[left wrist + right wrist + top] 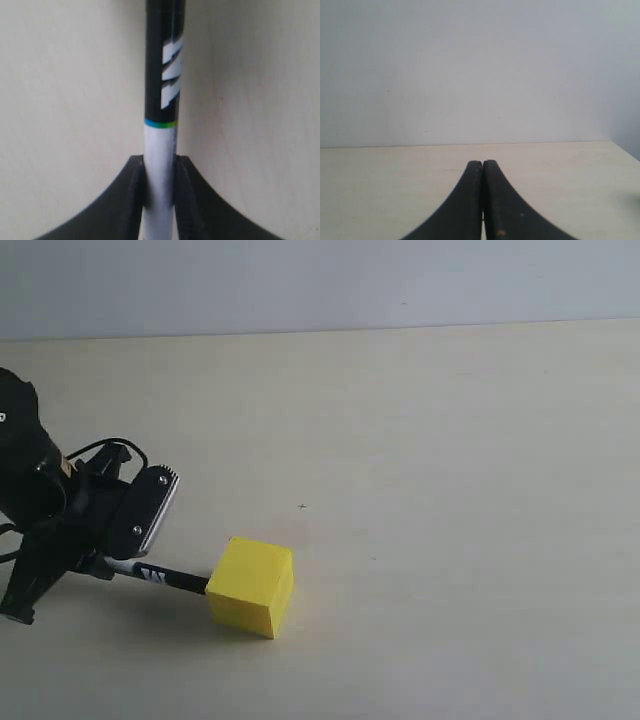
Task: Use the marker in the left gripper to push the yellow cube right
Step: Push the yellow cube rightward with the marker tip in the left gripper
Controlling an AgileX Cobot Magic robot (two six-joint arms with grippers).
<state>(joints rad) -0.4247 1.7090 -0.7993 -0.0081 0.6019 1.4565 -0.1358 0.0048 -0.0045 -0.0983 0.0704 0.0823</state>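
The yellow cube (pixel 252 586) rests on the pale table, low and left of centre in the exterior view. Just left of it my left gripper (pixel 128 552) is shut on the marker (pixel 165 578), which lies nearly flat and points right, its black end at the cube's left face. Whether the two touch is too fine to tell. In the left wrist view the marker (pixel 162 110) runs between the black fingers (pixel 135 200), white barrel in the grip, black lettered half beyond; the cube is out of that view. My right gripper (pixel 482 165) is shut on nothing and does not show in the exterior view.
The pale table (pixel 450 490) stretches right of the cube and back to a grey wall (pixel 320 280). A small dark speck (pixel 303 506) marks the surface behind the cube. The left arm's black body (pixel 30 490) fills the left edge.
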